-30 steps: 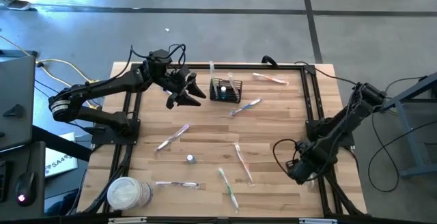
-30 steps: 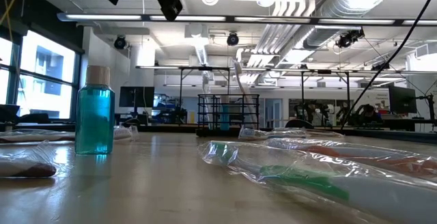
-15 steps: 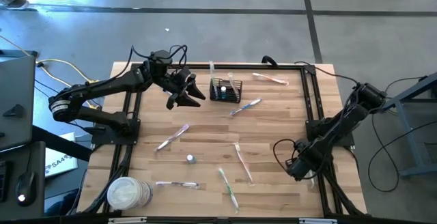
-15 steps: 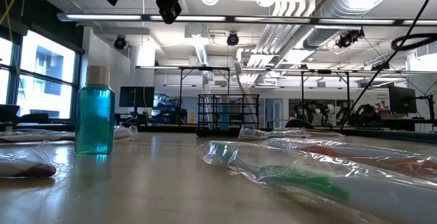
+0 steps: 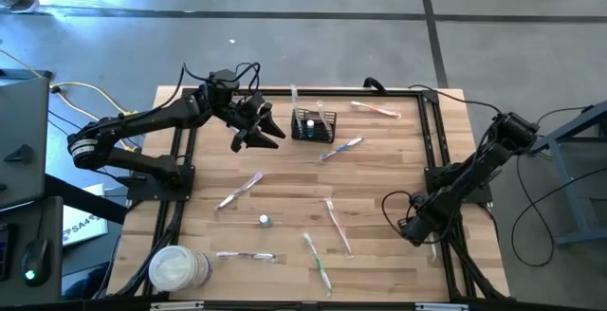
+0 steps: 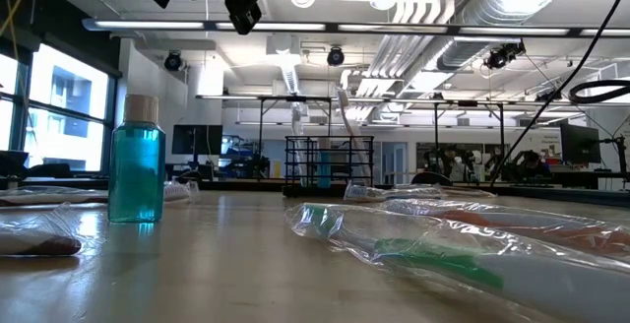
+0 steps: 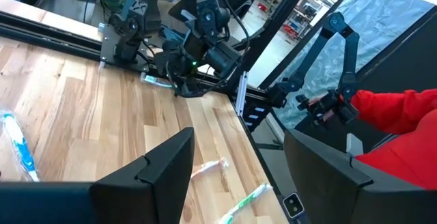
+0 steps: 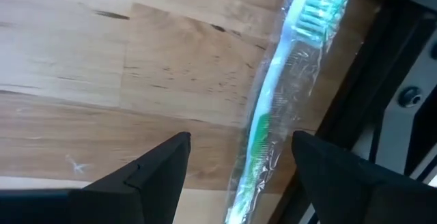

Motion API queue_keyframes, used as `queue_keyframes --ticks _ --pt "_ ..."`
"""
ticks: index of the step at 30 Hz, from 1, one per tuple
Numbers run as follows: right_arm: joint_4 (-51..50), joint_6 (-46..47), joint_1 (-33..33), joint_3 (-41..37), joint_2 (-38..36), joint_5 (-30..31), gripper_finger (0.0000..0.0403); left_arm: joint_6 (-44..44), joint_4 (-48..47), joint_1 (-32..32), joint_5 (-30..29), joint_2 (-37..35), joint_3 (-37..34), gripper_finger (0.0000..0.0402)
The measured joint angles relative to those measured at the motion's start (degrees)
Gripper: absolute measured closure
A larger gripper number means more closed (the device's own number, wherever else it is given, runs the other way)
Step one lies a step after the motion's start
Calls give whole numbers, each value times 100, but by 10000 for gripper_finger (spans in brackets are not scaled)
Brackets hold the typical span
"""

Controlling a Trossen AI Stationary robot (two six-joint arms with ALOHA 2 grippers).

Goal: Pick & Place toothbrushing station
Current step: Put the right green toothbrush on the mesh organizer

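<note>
I see the wooden table [image 5: 379, 173] first, with a black frame around it. My left arm reaches in from the side, and its left claw [image 5: 258, 133] hangs in the air just beside the toothbrushing station [image 5: 312, 124]. The claw is spread wide and holds nothing. The station is a small black wire basket standing upright near the far edge of the table, with a few things sticking up out of it. My right arm is folded low at the other side, and its right claw [image 5: 417, 232] sits right by the table's edge. It is spread wide too and grips nothing; a wrapped green toothbrush [image 8: 276, 94] lies on the wood just in front of it. A round white tub [image 5: 176, 269] sits in the near corner. A small blue bottle [image 6: 136, 160] stands on the table. More wrapped toothbrushes lie scattered about.
</note>
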Motion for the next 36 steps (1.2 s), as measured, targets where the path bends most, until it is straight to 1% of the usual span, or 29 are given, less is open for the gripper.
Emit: queue_keyframes --ticks 3,6,10,19,25,26,32,35,36 --pt "-7 27 -1 -10 0 20 144 0 -7 0 0 0 0 175" --pt "-4 -144 0 -16 3 115 148 0 -51 0 0 0 0 175" --pt "36 -175 4 -24 9 276 175 -2 -117 0 0 0 0 175" --pt "311 -275 0 -34 26 382 282 -2 -312 0 0 0 0 175" --pt "404 -271 -4 -34 28 451 374 -2 -317 0 0 0 0 175" --pt "404 -271 -4 -34 28 447 384 -2 -317 0 0 0 0 175" --pt "406 -228 -4 -34 1 462 384 -2 -352 0 0 0 0 175" --pt "311 -210 7 37 -144 679 389 -2 -352 0 0 0 0 175" --pt "271 -170 7 86 -201 862 389 -2 -352 0 0 0 0 175"
